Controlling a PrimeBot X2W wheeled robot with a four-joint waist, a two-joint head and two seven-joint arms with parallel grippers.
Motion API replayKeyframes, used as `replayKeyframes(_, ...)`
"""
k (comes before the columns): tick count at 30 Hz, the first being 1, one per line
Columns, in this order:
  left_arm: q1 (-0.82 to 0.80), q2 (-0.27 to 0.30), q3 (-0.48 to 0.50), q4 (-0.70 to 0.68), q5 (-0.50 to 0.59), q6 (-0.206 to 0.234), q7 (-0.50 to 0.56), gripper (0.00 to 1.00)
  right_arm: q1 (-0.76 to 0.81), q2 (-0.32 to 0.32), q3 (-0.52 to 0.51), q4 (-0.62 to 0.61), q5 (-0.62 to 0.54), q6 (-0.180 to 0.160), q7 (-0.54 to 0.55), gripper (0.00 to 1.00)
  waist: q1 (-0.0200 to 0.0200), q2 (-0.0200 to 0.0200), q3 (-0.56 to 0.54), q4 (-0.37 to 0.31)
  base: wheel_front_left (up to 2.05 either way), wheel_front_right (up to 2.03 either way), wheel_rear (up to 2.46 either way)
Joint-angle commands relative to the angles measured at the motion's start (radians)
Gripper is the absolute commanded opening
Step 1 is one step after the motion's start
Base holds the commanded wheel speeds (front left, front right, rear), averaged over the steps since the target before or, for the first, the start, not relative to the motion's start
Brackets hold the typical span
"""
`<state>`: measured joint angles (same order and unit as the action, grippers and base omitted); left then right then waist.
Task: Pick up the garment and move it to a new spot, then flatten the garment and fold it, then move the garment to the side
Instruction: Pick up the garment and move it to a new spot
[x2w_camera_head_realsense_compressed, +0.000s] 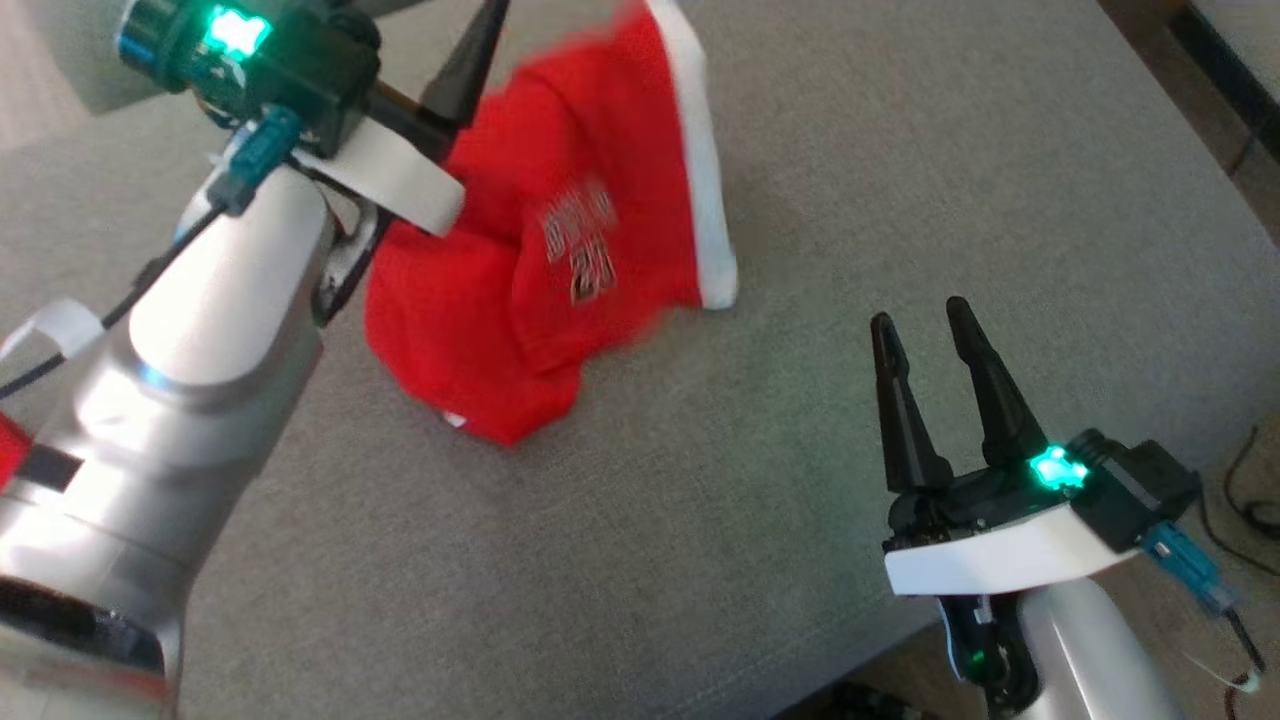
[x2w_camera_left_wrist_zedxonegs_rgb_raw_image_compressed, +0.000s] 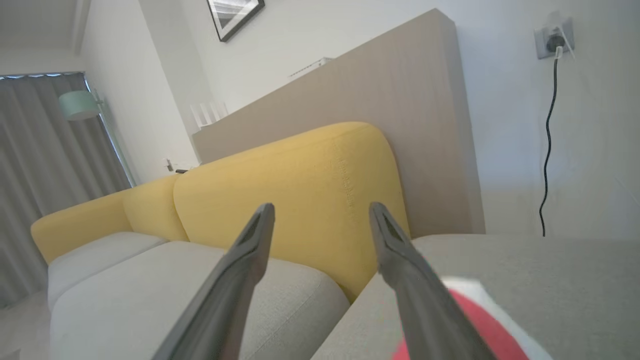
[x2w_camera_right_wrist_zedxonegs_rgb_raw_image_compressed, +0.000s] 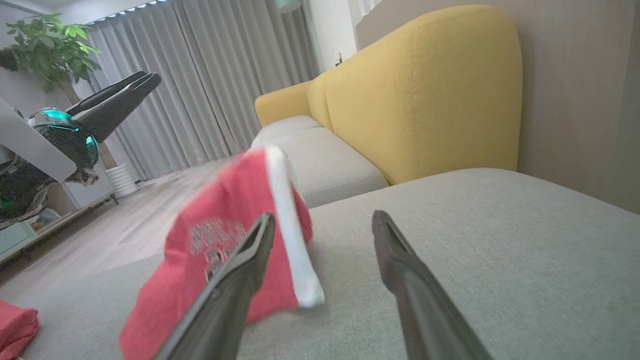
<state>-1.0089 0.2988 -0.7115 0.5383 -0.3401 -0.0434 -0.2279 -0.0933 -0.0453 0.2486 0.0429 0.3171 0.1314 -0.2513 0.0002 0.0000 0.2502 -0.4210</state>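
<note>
Red and blurred, the garment (x2w_camera_head_realsense_compressed: 540, 250) was a crumpled heap with a white band (x2w_camera_head_realsense_compressed: 700, 160) along one edge and pale lettering (x2w_camera_head_realsense_compressed: 580, 240) on its front. It was just beside the left gripper (x2w_camera_left_wrist_zedxonegs_rgb_raw_image_compressed: 322, 207), close under that gripper's fingers. In the left wrist view a patch of its red and white showed past the base of the right-hand finger. The left gripper was spread wide, with nothing between its fingers and no cloth touching either tip.

The garment's upper part stood raised above the grey upholstered seat (x2w_camera_head_realsense_compressed: 900, 150). Its lower folds reached down to the seat, but the blur made it impossible to tell whether they rested there.

The right gripper (x2w_camera_head_realsense_compressed: 920, 318) was also parted and empty, low over the seat near its front edge. The garment was ahead of it and off to its left, well apart from its tips. In the right wrist view the red cloth appeared behind the left finger (x2w_camera_right_wrist_zedxonegs_rgb_raw_image_compressed: 250, 260).

A yellow sofa back (x2w_camera_right_wrist_zedxonegs_rgb_raw_image_compressed: 425, 90) rose beyond both grippers. A second piece of red cloth (x2w_camera_right_wrist_zedxonegs_rgb_raw_image_compressed: 15, 325) lay far to the left of the right gripper.
</note>
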Motion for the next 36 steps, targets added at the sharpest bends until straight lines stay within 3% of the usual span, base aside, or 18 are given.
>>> replayKeyframes(1,-0.068,0.024,0.042,0.011,0.012,0.002,-0.017,1.00,-0.027,-0.005,0.024,-0.039,0.008,-0.001,-0.010,1.00,-0.0002,0.0000,0.026,-0.011,0.00,0.00,0.00)
replayKeyframes(7,-0.040,0.035,0.058,0.048,0.015,-0.004,-0.032,1.00,-0.027,-0.005,0.001,-0.028,-0.007,-0.001,-0.010,1.00,-0.0002,0.0000,0.004,0.074,0.00,0.00,0.00)
replayKeyframes(12,0.029,0.041,0.096,-0.020,0.012,0.010,-0.033,1.00,-0.027,-0.005,-0.028,-0.016,-0.032,-0.001,-0.010,1.00,-0.0002,0.0000,-0.031,0.167,0.00,0.00,0.00)
replayKeyframes(23,0.418,0.045,0.202,-0.241,0.002,0.090,-0.034,1.00,0.016,-0.005,-0.104,0.015,-0.106,-0.001,-0.011,1.00,-0.0002,0.0000,-0.125,0.403,0.00,0.00,0.00)
replayKeyframes(30,0.697,-0.010,0.275,-0.338,-0.001,0.143,-0.034,1.00,0.051,-0.005,-0.139,0.030,-0.123,-0.001,-0.011,1.00,-0.0002,0.0000,-0.160,0.466,0.00,0.00,0.00)
replayKeyframes(36,0.810,-0.069,0.323,-0.370,0.029,0.141,-0.034,1.00,0.061,-0.005,-0.138,0.042,-0.135,-0.001,-0.011,1.00,-0.0002,0.0000,-0.167,0.485,0.00,0.00,0.00)
